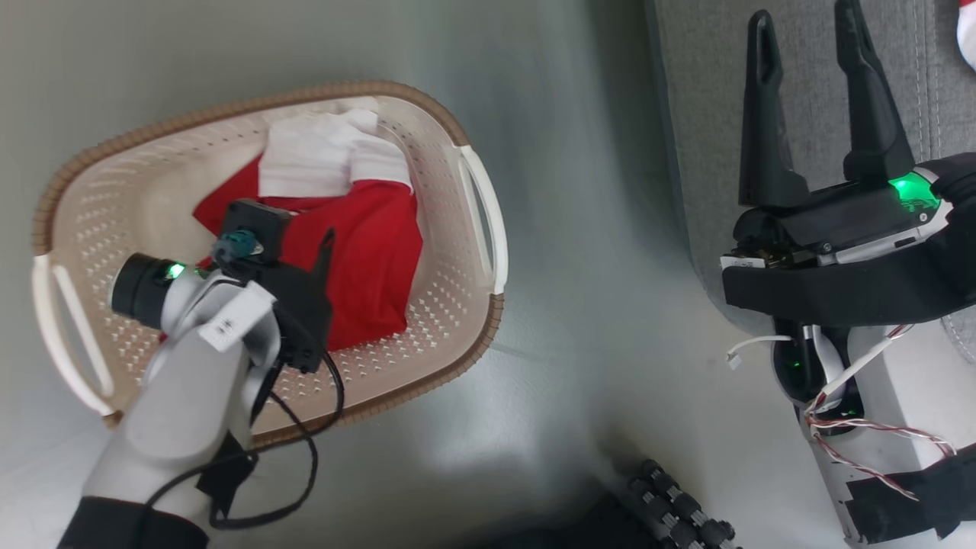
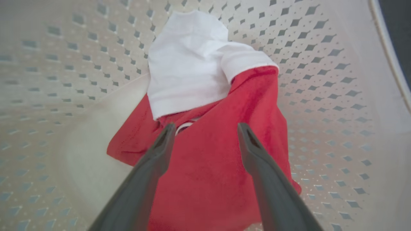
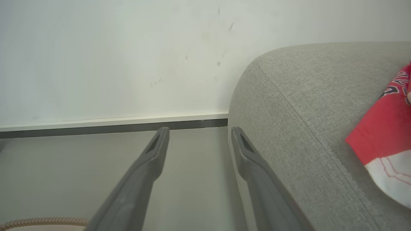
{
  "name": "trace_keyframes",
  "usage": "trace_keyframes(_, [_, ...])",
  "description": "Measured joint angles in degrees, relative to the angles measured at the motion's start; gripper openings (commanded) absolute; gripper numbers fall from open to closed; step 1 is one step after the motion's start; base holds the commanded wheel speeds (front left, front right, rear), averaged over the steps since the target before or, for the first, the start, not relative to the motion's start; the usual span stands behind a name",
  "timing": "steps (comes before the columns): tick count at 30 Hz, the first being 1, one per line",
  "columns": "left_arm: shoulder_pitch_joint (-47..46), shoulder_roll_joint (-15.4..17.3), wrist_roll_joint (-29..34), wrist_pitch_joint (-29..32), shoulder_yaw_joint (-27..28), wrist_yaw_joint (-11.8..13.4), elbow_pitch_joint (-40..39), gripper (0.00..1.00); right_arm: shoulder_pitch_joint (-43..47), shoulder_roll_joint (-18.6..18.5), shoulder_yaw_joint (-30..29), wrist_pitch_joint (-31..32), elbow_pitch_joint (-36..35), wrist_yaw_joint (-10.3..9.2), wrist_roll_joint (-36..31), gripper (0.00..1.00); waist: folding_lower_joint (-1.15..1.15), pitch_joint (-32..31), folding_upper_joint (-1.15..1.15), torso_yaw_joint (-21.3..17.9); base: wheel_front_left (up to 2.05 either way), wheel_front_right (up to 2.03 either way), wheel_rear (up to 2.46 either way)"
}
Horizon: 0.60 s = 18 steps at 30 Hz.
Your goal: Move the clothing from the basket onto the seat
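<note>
A red garment with a white panel (image 1: pixel 366 236) lies in the cream basket (image 1: pixel 457 305) with its brown rim, on the floor at left. My left gripper (image 2: pixel 205 130) reaches down into the basket, open, its fingers spread just above the red cloth (image 2: pixel 205 173); one dark finger (image 1: pixel 325 248) shows in the head view. A second red and white garment (image 3: pixel 385 141) with printed lettering lies on the grey seat (image 3: pixel 305 106), its edge also at the head view's top right (image 1: pixel 967 30). My right gripper (image 1: pixel 808 30) hangs open over the seat's edge (image 1: pixel 701 114), holding nothing.
Pale grey floor (image 1: pixel 595 320) separates the basket from the seat. A white wall with a skirting board (image 3: pixel 112 123) runs behind. A dark ribbed part of my base (image 1: pixel 679 507) shows at the bottom. The basket's white handles (image 1: pixel 488 221) stick out at its sides.
</note>
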Motion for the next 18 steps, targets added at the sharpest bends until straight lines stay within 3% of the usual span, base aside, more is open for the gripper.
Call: trace_keyframes(18, [-6.03, 2.42, -1.41, 4.42, 2.87, -0.46, 9.93, 1.0, -0.03, 1.6, 0.96, -1.55, 0.29, 0.01, 0.01, 1.0, 0.0, 5.84, 0.0, -3.07, 0.0, 0.0, 0.0])
